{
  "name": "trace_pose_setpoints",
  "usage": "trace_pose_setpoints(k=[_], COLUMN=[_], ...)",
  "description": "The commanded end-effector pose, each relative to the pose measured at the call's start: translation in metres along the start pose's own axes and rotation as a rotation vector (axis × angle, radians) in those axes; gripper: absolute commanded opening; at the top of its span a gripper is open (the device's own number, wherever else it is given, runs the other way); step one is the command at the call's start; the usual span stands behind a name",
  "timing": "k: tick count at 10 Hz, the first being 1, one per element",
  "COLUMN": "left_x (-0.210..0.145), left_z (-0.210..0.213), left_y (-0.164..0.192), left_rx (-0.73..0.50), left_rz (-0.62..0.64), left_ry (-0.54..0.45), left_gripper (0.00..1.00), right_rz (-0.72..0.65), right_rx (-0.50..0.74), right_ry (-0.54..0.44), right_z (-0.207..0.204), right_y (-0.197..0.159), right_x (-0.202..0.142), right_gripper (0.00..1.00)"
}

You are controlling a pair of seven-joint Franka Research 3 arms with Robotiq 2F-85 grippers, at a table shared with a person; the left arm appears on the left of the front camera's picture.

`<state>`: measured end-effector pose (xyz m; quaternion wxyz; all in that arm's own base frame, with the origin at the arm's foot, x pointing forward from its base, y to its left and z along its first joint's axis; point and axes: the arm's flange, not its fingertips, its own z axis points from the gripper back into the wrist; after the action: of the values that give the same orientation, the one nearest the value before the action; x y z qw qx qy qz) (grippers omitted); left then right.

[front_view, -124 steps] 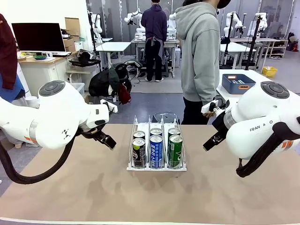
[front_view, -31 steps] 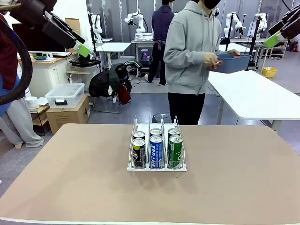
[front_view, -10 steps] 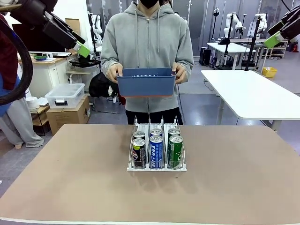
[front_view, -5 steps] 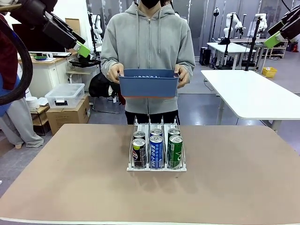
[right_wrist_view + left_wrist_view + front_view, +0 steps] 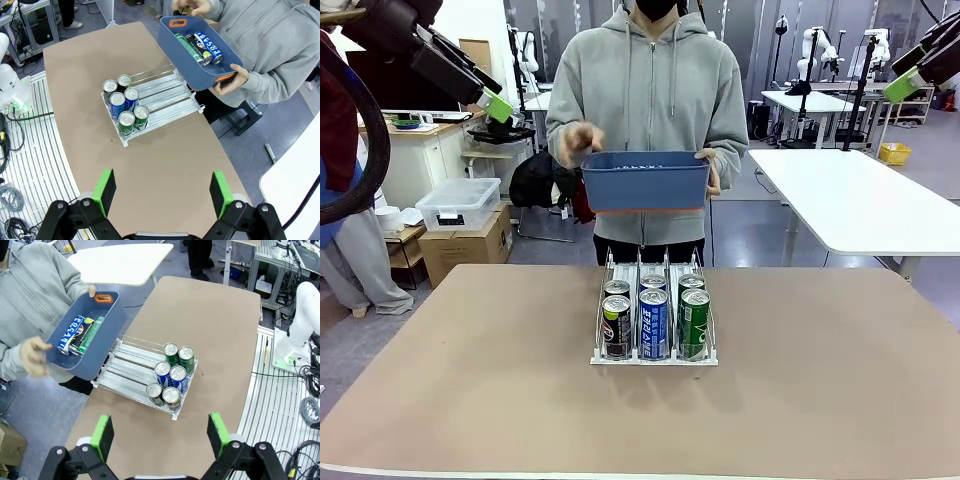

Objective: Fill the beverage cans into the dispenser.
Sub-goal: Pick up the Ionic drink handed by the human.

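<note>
- Six beverage cans (image 5: 653,322) stand upright at the near end of the dispenser (image 5: 131,371), two to a lane, in black, blue-and-white and green; the far stretch of every lane is bare.
- Three more cans (image 5: 80,334) lie on their sides in a blue bin (image 5: 646,182), which the person holds in the air above the dispenser's far end; one hand (image 5: 708,170) grips the bin's end, the other (image 5: 578,143) is blurred beside its rim.
- Handling, as I judge it: thin metal cylinders, stiff enough but smooth and rather slippery; laid flat they will roll, and a hard squeeze would dent them (I cannot tell from here whether they are full); I would take one across the body at mid-height, pads on opposite sides, clear of the silver top.
- Left gripper (image 5: 160,435): jaws spread wide, green pads well apart, nothing between them; it hangs high above the table (image 5: 470,380), well apart from dispenser and bin.
- Right gripper (image 5: 163,192): likewise spread wide and empty, high over the table's other side; it touches nothing.
- Each lane is one can wide, so I judge a can must go in square to the wires; the bin over the far end could lie in my path.
</note>
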<state>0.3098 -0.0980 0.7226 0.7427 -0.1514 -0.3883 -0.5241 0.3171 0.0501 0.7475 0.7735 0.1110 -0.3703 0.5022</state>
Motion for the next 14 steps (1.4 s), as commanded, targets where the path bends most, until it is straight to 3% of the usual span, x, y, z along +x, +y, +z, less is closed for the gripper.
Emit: trace_pose_setpoints(k=[1,14], left_x=[-0.0012,-0.0012], left_z=[0.0003,0.0003], left_y=[0.0012,0.0012], left_rx=[0.008,0.008], left_rz=[0.002,0.002], left_ry=[0.005,0.005], left_gripper=[1.00,1.00], right_rz=[0.007,0.007], right_rx=[0.002,0.002], right_ry=[0.001,0.001], right_z=[-0.0012,-0.0012], right_y=[-0.0003,-0.0003], right_x=[0.0000,0.0000], right_gripper=[1.00,1.00])
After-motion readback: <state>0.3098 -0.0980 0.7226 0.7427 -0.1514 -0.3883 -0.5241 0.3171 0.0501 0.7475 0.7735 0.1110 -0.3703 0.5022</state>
